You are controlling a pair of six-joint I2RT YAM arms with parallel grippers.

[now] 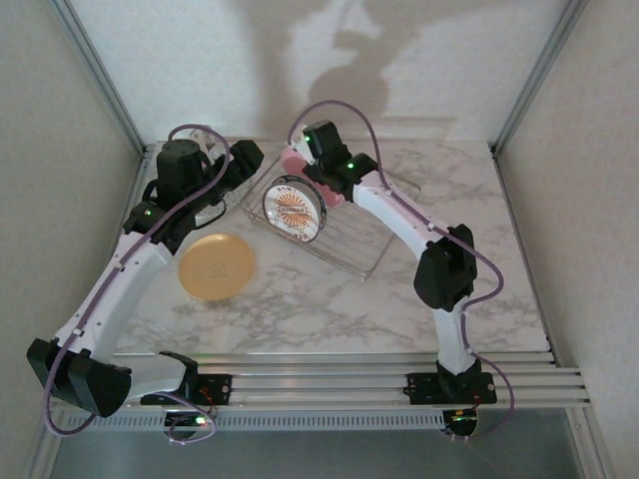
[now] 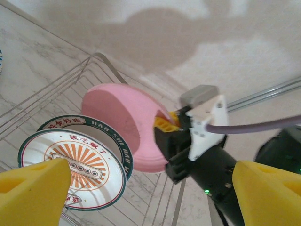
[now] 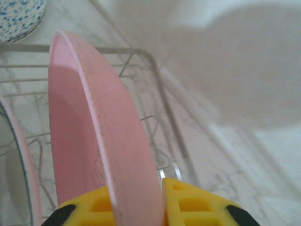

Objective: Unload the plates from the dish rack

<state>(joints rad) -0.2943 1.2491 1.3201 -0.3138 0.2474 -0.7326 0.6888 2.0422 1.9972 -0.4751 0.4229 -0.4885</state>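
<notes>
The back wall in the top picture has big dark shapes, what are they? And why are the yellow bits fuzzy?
Top external view: those are shadows of the left arm and right arm on the wall. Left wrist view: the yellow fingers sit close to the lens, so they blur; the pink plate looks sharp. Right wrist view: the plate's near rim is slightly soft.

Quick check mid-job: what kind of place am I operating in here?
Likely a lab robot cell mocked up as a kitchen counter: a marble-look tabletop, aluminium frame posts with plain white panels, and a wire dish rack.
</notes>
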